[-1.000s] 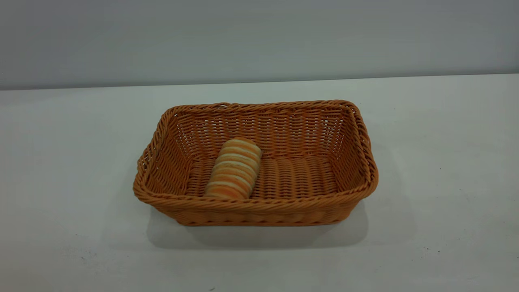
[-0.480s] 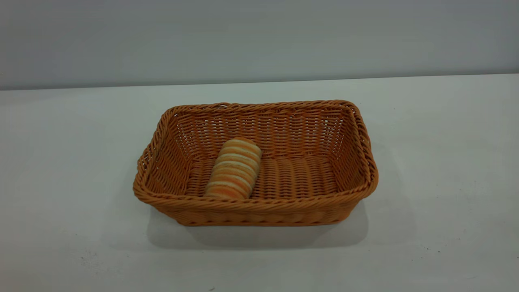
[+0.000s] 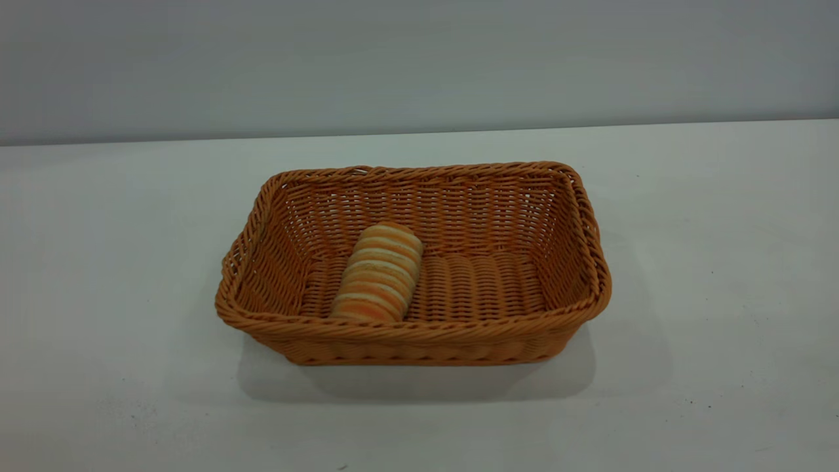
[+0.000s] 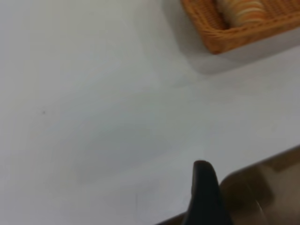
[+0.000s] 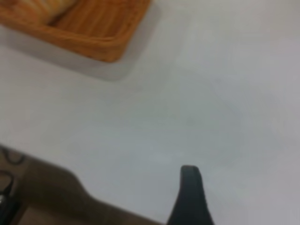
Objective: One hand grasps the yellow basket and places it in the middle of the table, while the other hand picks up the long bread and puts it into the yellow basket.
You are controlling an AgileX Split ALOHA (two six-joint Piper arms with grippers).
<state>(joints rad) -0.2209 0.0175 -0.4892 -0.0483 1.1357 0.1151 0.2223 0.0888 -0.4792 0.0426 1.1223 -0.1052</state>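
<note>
The yellow basket (image 3: 413, 331) stands on the middle of the white table (image 3: 105, 262). The long bread (image 3: 380, 275) lies inside it on the basket floor, left of centre, with one end leaning toward the back wall. Neither gripper shows in the exterior view. In the left wrist view, a black part of my left gripper (image 4: 204, 187) hangs over the table's edge, far from the basket's corner (image 4: 225, 40) and the bread (image 4: 239, 9). In the right wrist view, my right gripper (image 5: 190, 192) is likewise far from the basket (image 5: 103, 42) and the bread (image 5: 42, 7).
A grey wall (image 3: 419, 59) runs behind the table. The table's edge and brown floor (image 4: 267, 187) show near my left gripper, and the same floor (image 5: 42, 192) shows near my right gripper. Bare tabletop lies on both sides of the basket.
</note>
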